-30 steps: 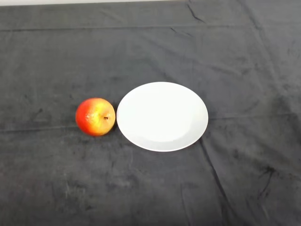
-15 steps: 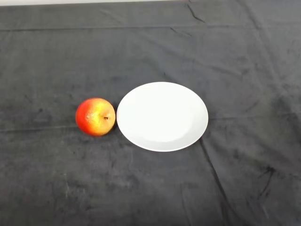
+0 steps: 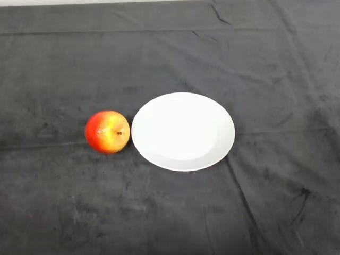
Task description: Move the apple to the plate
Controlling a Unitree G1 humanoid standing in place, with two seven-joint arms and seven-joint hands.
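Observation:
A red and yellow apple (image 3: 107, 132) lies on the dark cloth, its stem end turned to the right. A white oval plate (image 3: 183, 131) sits just to the right of it, its left rim almost touching the apple. Nothing lies on the plate.
The dark wrinkled cloth (image 3: 170, 212) covers the whole table. The table's far edge (image 3: 106, 2) runs along the top of the view.

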